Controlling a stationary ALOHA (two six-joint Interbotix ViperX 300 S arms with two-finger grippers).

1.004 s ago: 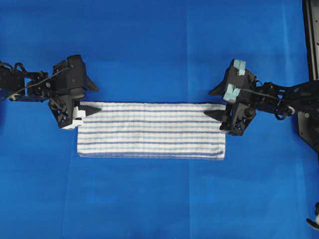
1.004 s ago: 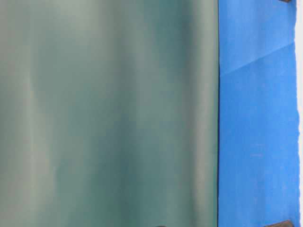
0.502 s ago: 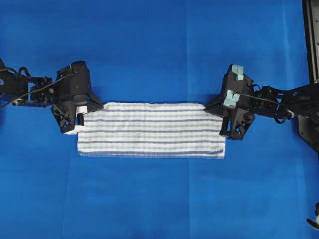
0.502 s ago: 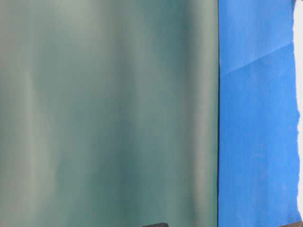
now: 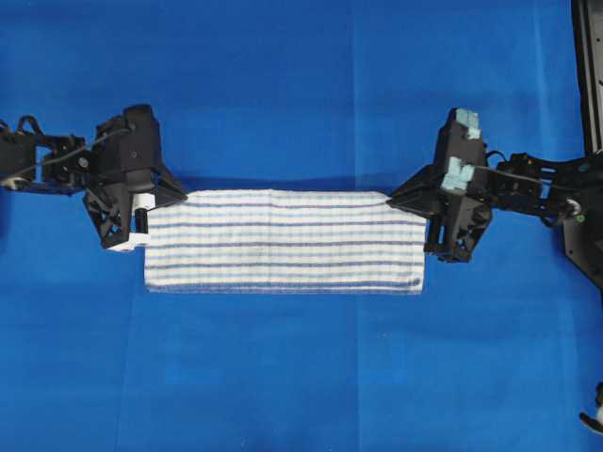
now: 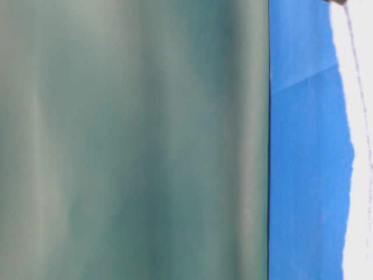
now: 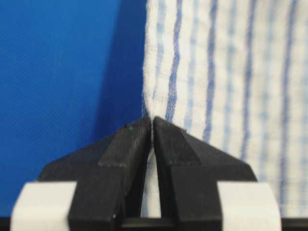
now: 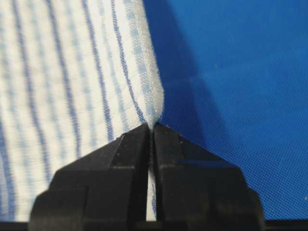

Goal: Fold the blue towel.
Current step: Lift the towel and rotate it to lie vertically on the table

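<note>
Overhead looks straight down on tabletop point(image 5: 301, 85). Table-level view sideways, mostly blocked. Wrist cameras close behind jaws; all share blue towel point(image 5: 283, 241).

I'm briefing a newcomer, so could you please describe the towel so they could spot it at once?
On the solid blue table covering, look midway between the two black arms. The blue towel is the long white cloth with thin blue stripes, the only patterned thing there, pinched at both far corners.
</note>
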